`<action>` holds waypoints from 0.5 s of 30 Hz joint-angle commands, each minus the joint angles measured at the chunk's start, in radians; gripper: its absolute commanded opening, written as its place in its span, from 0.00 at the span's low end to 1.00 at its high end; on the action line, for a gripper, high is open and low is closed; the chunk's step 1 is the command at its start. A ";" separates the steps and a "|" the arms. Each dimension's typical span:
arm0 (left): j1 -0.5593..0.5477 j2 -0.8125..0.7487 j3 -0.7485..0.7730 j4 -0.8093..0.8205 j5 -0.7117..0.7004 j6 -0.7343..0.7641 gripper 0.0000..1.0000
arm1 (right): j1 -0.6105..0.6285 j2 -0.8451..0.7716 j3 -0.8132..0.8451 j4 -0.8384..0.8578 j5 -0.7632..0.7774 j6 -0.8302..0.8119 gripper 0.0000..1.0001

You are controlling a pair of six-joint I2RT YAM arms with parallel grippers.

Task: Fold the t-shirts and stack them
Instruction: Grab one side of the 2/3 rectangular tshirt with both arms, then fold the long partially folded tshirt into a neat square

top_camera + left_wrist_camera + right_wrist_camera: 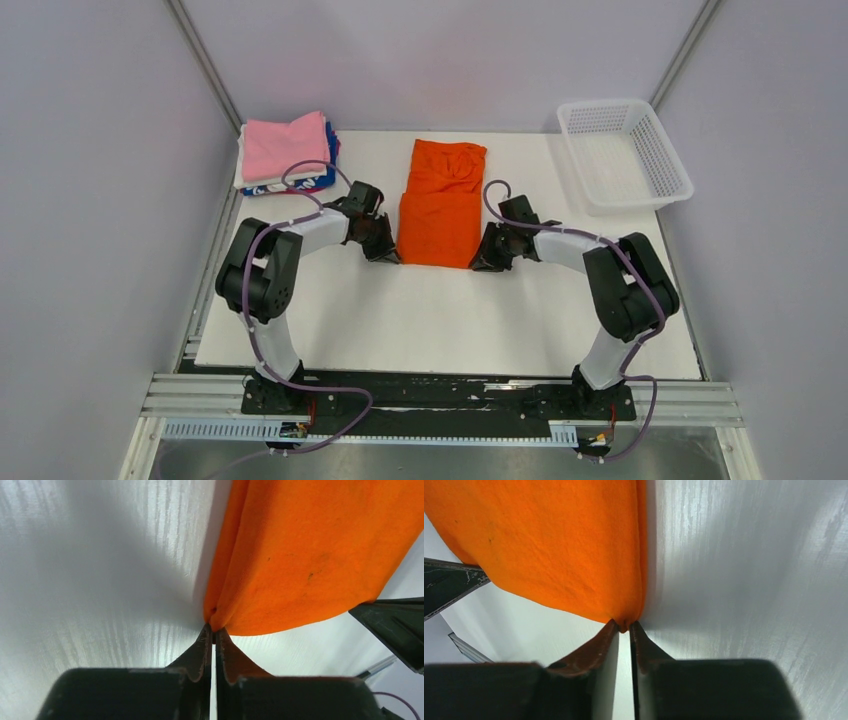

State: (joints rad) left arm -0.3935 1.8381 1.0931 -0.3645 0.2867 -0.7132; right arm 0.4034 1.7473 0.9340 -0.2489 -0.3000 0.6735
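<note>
The orange t-shirt (442,203) lies folded into a long strip at the middle of the white table. My left gripper (388,252) is shut on its near left corner; in the left wrist view the jaws pinch the orange cloth (305,555) at the tip (215,628). My right gripper (482,259) is shut on its near right corner; in the right wrist view the cloth (549,545) is pinched at the tip (624,626). A stack of folded shirts, pink (282,145) on top with white and blue ones below, sits at the far left.
A white plastic mesh basket (622,153) stands at the far right corner. The white table board (440,320) ends at a metal rail near the arm bases. Grey walls enclose the left, back and right sides.
</note>
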 commanded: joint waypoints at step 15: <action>-0.086 -0.649 -0.292 -0.269 -0.023 -0.051 0.00 | 0.057 -0.591 -0.236 -0.225 -0.450 -0.088 0.00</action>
State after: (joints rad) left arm -0.4633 1.4223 0.7959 -0.4820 0.2749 -0.7368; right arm 0.4519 1.3300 0.6842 -0.3477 -0.5453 0.6025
